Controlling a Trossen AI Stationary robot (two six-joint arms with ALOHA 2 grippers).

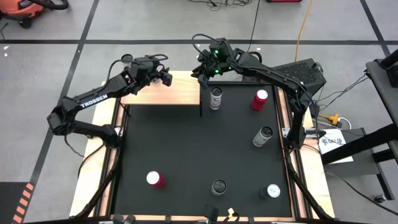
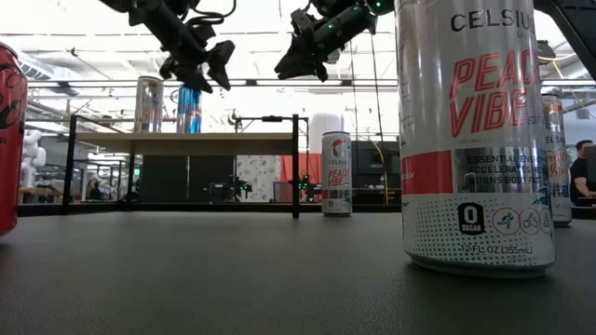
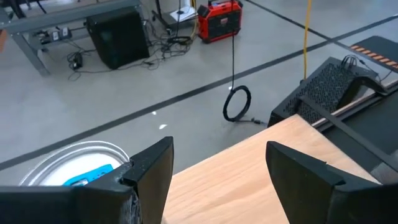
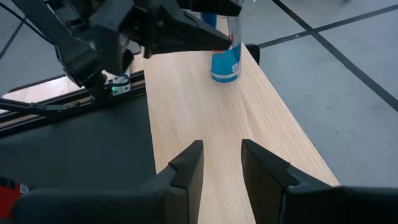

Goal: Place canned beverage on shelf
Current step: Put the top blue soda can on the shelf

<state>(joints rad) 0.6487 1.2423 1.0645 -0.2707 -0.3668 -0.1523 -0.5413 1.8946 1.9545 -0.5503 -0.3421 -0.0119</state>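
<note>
Two cans stand side by side on the shelf (image 1: 168, 93) – a silver can (image 2: 149, 104) and a blue can (image 2: 189, 109). My left gripper (image 1: 166, 78) hangs near the blue can, fingers apart, nothing between them. My right gripper (image 1: 198, 71) hovers over the shelf's other end – its fingers leave only a narrow gap and hold nothing. Six more cans wait on the black table (image 1: 180, 149).
</note>
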